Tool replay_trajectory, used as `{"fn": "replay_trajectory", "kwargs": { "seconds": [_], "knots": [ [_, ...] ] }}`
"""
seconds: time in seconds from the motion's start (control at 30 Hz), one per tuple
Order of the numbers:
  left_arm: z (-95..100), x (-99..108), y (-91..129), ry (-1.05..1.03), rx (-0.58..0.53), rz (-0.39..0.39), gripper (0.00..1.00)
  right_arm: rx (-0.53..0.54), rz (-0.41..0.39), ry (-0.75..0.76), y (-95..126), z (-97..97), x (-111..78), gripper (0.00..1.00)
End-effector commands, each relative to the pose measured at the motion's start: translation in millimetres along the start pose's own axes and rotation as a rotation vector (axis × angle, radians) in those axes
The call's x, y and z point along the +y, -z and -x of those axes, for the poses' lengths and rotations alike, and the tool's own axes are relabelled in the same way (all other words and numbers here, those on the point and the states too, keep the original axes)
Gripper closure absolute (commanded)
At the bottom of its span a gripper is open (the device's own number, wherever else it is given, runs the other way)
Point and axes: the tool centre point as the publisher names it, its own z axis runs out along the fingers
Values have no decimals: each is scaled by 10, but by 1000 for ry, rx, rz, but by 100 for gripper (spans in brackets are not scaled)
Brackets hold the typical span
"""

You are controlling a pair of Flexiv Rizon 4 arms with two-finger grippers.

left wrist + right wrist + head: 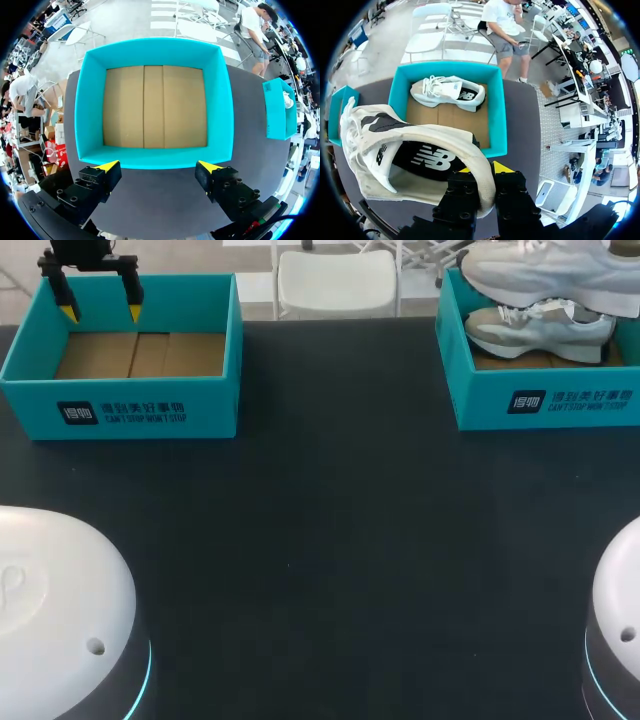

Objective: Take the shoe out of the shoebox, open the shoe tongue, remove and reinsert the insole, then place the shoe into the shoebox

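Right gripper is pinching the shoe by its heel collar, one finger inside and one outside, closed down to the thickness of the padding. The shoe is hanging in the air over the right box, toe pointing away from the fingers, with the dark insole showing through the opening.

It is looking light, with a soft fabric upper and a stiffer sole. The collar is likely squashing under the pinch, and held by one end the long toe could be sagging or swinging. The heel is probably the firmest place to grip. The insole looks easiest to catch at its heel edge, and being thin and floppy, it may fold when pushed back in.

Beneath it, a second shoe is standing on its sole in the right box, taking up part of the cardboard floor.

Left gripper is hanging above the left box, fingers spread wide and holding nothing. That box is showing only its cardboard floor.

Both boxes are sitting well apart on a dark matte table, which is probably offering decent grip for setting the shoe down between them.
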Motion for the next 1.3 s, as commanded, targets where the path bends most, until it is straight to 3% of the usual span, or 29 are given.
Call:
{"fn": "replay_trajectory", "kwargs": {
  "seconds": [0.03,0.5,0.87,1.3],
  "knots": [
    [2,-1,2,0,0,0,0,2,-2,0,15,10,13,100],
    [2,-1,2,0,0,0,0,2,-2,0,15,10,13,100],
    [2,-1,2,0,0,0,0,-58,32,-50,578,-412,-651,100],
    [2,-1,2,0,0,0,0,-78,-11,-107,760,-1330,-1713,100]
  ]
}}
